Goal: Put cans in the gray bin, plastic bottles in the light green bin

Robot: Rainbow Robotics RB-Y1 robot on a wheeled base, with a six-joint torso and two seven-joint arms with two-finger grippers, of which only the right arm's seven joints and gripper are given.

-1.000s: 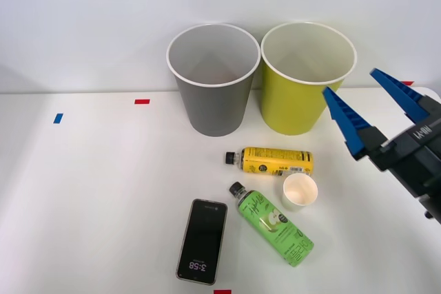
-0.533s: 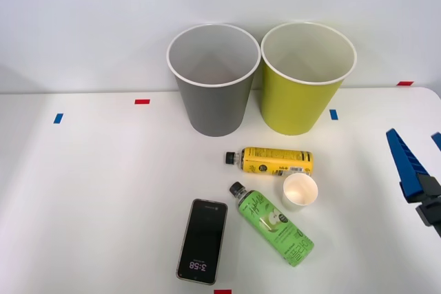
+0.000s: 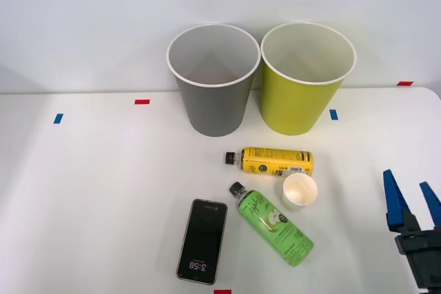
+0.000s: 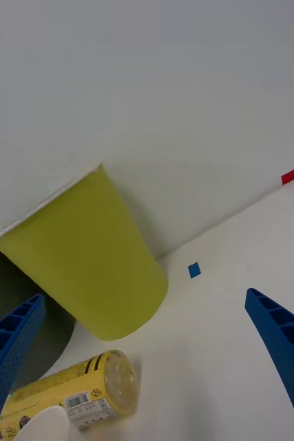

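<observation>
The gray bin and the light green bin stand upright side by side at the back of the table. In front of them lie two plastic bottles with black caps: a yellow-labelled one and a bright green one. My right gripper is open and holds nothing, low at the table's near right, well apart from both bottles. In the right wrist view the open fingers frame the light green bin and the yellow bottle's base. The cans are out of view.
A white paper cup stands between the two bottles, close to the yellow one. A black phone lies left of the green bottle. Small red and blue tape marks dot the white table.
My right gripper has pulled back from beside the light green bin, down toward the near right corner, and stayed open. Bottles, cup, phone and bins have not moved.
</observation>
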